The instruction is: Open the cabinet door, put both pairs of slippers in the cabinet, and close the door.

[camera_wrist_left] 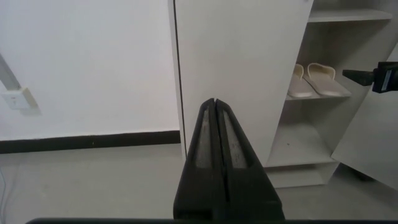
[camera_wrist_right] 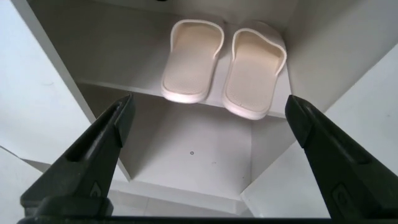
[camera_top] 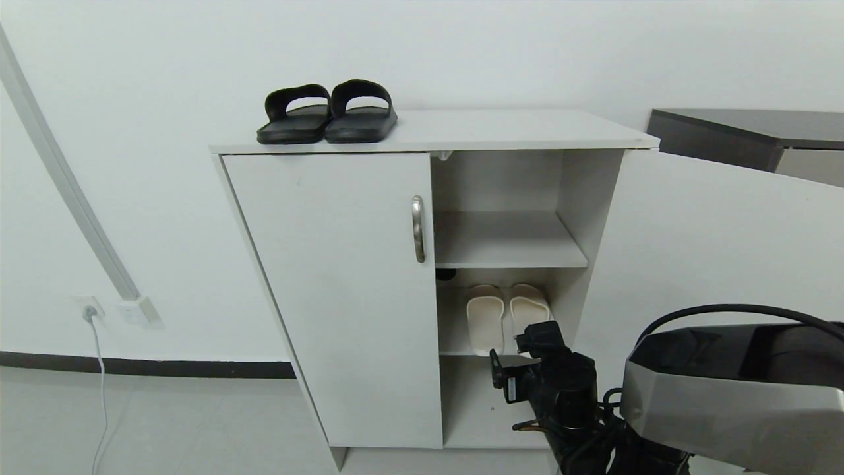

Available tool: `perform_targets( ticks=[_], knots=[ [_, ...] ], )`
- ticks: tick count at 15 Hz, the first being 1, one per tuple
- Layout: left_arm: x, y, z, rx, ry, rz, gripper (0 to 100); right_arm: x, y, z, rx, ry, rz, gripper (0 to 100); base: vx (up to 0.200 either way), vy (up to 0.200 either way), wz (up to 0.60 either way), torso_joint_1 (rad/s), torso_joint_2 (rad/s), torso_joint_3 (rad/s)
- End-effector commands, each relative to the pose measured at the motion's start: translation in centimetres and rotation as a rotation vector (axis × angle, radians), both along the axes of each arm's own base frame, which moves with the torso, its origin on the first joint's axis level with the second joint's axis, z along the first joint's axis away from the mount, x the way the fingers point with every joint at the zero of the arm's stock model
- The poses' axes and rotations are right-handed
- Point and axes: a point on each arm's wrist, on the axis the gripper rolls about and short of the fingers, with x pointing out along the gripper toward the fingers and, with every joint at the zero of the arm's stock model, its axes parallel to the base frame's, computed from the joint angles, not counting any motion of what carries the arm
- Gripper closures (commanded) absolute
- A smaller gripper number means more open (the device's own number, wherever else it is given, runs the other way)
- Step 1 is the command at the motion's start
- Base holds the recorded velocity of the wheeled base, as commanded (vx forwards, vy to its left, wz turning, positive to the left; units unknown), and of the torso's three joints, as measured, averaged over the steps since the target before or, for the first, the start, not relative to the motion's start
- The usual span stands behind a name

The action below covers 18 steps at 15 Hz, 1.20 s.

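Observation:
A pair of black slippers (camera_top: pixel 326 115) sits on the left of the white cabinet's top (camera_top: pixel 527 128). A cream pair (camera_top: pixel 506 315) (camera_wrist_right: pixel 224 62) (camera_wrist_left: pixel 314 81) lies side by side on the middle shelf, behind the open right door (camera_top: pixel 712 244). The left door (camera_top: pixel 336 290) is closed, with a metal handle (camera_top: pixel 418 229). My right gripper (camera_top: pixel 517 359) (camera_wrist_right: pixel 209 102) hangs open just in front of the cream pair and slightly below it, holding nothing. My left gripper (camera_wrist_left: pixel 214 102) is shut and empty, low and well back from the cabinet, facing the closed left door (camera_wrist_left: pixel 239 62).
The upper shelf (camera_top: pixel 508 241) and bottom compartment (camera_top: pixel 475 409) hold nothing. A dark table (camera_top: pixel 752 135) stands behind the open door on the right. A wall socket with a cable (camera_top: pixel 89 310) sits low on the left wall, above bare floor.

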Motion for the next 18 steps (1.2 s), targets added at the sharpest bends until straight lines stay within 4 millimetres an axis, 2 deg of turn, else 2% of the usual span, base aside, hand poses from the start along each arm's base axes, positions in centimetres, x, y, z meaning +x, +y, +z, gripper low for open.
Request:
perform_targets(
  ticks=[1, 18],
  knots=[
    [0.01, 0.0, -0.01, 0.0, 0.002, 0.0, 100, 0.0, -0.01, -0.23, -0.006, 0.007, 0.001, 0, 0.0, 0.2, 0.0, 0.012, 0.0, 0.007],
    [0.01, 0.01, -0.01, -0.004, 0.002, 0.005, 100, -0.6, 0.5, 0.14, 0.025, -0.025, 0.024, 0, 0.0, 0.2, 0.0, 0.005, 0.0, 0.003]
  ],
)
